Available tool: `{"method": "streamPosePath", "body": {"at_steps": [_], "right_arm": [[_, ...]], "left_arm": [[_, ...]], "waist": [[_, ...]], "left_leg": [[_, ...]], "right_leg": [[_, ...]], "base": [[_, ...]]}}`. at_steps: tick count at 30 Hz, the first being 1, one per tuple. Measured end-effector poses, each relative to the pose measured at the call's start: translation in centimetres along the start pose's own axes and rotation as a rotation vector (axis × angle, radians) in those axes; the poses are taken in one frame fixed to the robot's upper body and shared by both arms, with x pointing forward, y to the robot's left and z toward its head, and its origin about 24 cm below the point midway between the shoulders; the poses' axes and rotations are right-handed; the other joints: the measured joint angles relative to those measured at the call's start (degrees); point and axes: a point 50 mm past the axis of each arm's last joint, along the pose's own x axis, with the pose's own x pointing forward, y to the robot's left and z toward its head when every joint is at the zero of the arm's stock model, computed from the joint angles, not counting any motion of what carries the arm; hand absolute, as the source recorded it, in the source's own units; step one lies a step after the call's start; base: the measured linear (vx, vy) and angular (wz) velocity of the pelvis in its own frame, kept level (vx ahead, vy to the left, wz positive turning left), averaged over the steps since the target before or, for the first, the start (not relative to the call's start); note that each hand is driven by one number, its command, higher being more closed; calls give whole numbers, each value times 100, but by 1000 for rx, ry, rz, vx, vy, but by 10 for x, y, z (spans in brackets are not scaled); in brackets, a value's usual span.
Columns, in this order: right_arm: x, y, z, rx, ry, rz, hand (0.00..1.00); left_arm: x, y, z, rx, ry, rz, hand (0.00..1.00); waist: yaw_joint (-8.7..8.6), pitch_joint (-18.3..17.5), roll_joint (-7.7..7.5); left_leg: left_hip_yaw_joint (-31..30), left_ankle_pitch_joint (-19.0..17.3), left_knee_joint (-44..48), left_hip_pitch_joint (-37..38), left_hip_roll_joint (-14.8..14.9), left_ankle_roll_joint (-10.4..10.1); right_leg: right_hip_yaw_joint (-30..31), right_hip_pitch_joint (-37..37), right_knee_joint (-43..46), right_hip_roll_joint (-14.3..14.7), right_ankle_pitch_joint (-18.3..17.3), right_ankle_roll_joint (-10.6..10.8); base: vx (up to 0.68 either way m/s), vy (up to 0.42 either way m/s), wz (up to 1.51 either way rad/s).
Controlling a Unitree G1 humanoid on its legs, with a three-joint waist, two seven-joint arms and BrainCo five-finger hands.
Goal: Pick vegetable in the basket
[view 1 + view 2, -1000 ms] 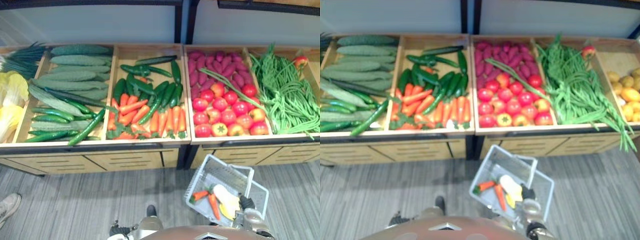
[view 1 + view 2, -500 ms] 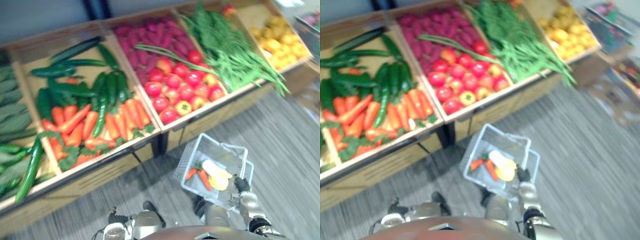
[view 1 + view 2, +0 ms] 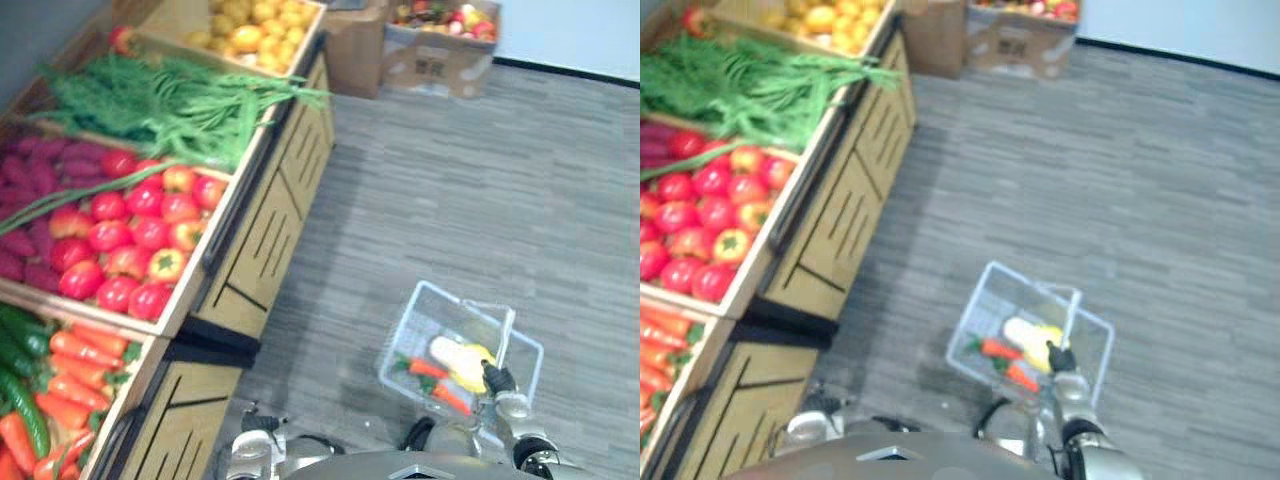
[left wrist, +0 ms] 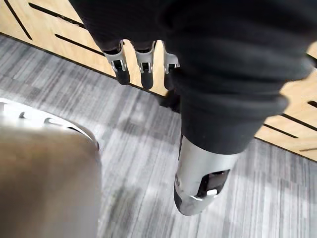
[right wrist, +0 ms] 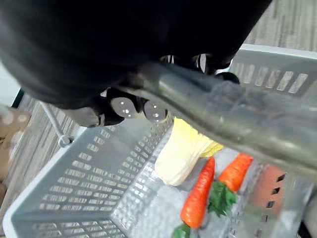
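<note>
1. Right hand (image 3: 497, 380). Low at my right side, with the fingers (image 5: 133, 106) curled tight round the handle (image 5: 223, 114) of the basket (image 3: 420, 305), which hangs from them over the grey floor (image 3: 480, 180).

2. Basket contents. One pale cabbage (image 5: 181, 153) and two carrots (image 5: 198, 196) lie close together at the bottom. The handle crosses in front and hides part of what lies beneath it.

3. Left hand (image 4: 120, 64). Down at my left side and holding nothing, with the fingers straight and a little apart, pointing toward the wooden drawer fronts (image 4: 44, 25) of the stand. I cannot make out its thumb with certainty.

4. Nearest stock. The loose carrots (image 3: 75, 370) are in the bin to my left and slightly ahead, raised above hand level. Their long axes run toward the bin's front edge, and the heap is cut off at the frame. The dark green vegetables (image 3: 20, 400) beside them are cucumbers.

5. Farther stock. In order: tomatoes (image 3: 130, 235), purple roots (image 3: 40, 170), green beans (image 3: 170, 105), then yellow produce (image 3: 245, 20) too small to identify. Cardboard boxes (image 3: 440, 50) stand beyond.

6. Assessment. The empty left hand is nearer the stock and the right is taken up by the basket, so the next pick likely falls to the left hand. It would reach up and leftward and close across a carrot's length. Anything picked must then cross my front to reach the basket.
</note>
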Motion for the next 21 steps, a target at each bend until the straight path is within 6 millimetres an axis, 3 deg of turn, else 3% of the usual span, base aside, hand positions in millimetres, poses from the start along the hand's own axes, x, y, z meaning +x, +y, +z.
{"method": "streamPosePath", "body": {"at_steps": [2, 4, 5, 6, 7, 9, 11, 12, 13, 14, 15, 16, 18, 21], "right_arm": [[-1, 0, -2, 8, 3, -2, 100], [-1, 0, -4, 6, 10, -2, 100], [-2, 2, -7, 2, 16, 5, 100], [-2, 1, -7, -7, 22, 3, 100], [-2, 0, -7, -9, 22, 3, 100], [-1, 2, -7, -12, 29, 9, 100], [0, 5, -6, -11, 39, 16, 100], [0, 3, -7, -14, 40, 13, 100], [-1, 5, -7, -16, 37, 18, 100], [-1, 7, -6, -16, 32, 22, 100], [-1, 12, -4, -15, 24, 36, 100], [-2, 13, -5, -11, 23, 37, 100], [-2, 11, -6, -3, 24, 30, 100], [-1, 10, -3, -1, 10, 27, 100]], "left_arm": [[0, -1, -1, -15, 7, 3, 0], [0, 0, -1, -22, 7, 5, 0], [-1, 1, -2, -38, 8, 11, 0], [-1, 0, 0, -67, 0, 13, 0], [-1, -2, 1, -85, -5, 12, 0], [-1, -4, 9, -142, -36, 16, 0], [-1, -3, 15, -148, -69, 10, 0], [-1, -6, 16, -142, -76, 3, 0], [-2, -7, 18, -123, -86, -9, 0], [-1, -7, 18, -115, -90, -9, 0], [0, -3, 23, -97, -112, -8, 0], [1, -1, 26, -77, -122, -9, 0], [1, -2, 26, -65, -126, -16, 0], [1, -5, 25, -30, -124, -25, 0]], "waist": [[-72, -34, -12], [-65, -43, -72], [-21, -12, -201], [-21, -56, -277], [-20, -62, -310], [213, -10, -391], [257, 85, -428], [253, 120, -353], [270, 114, -313], [257, 113, -344], [244, 154, -474], [251, 161, -545], [244, 167, -537], [236, 261, -369]], "left_leg": [[2, 323, 192, 122, 201, 25], [-167, 692, 706, 267, 478, 190], [-798, 762, 1349, 97, 699, 290], [-2100, -63, 1484, -334, 242, -85], [-2791, -402, 1452, -577, -121, -108], [-4555, -1134, 839, -1060, -1394, -83], [-5125, -1187, 117, -1299, -1954, -43], [-5296, -791, -577, -1269, -2028, -2], [-5293, -515, -816, -1237, -2148, 195], [-5303, -515, -823, -1248, -2175, 196], [-5302, -516, -875, -1266, -2283, 198], [-5300, -516, -937, -1312, -2384, 198], [-5324, -514, -999, -1326, -2513, 203], [-5397, -391, -1398, -1046, -2614, 382]], "right_leg": [[104, 42, -45, 137, -27, -45], [296, 114, -58, 210, -84, -139], [653, 259, -270, 265, -92, -152], [1083, 331, -568, 220, -93, -152], [1277, 347, -699, 194, -92, -153], [1945, 420, -1067, 130, -89, -148], [2168, 489, -1071, 67, -22, -35], [2208, 531, -1068, 117, 22, 43], [2354, 523, -1178, 108, 57, 272], [2356, 509, -1226, 93, 93, 331], [2381, 461, -1391, 71, 188, 481], [2384, 401, -1504, 62, 193, 487], [2366, 407, -1603, 7, 271, 546], [2289, 562, -1610, -3, 314, 601]], "base": [[36, -240, -53], [92, -158, -64], [91, -81, -82], [81, -36, -86], [68, 80, -94], [106, 146, -122], [132, 253, -99], [140, 297, -93], [134, 208, -60], [128, 179, -53], [97, 153, -28], [53, 151, -24], [30, 111, 0], [33, 44, 11]]}}
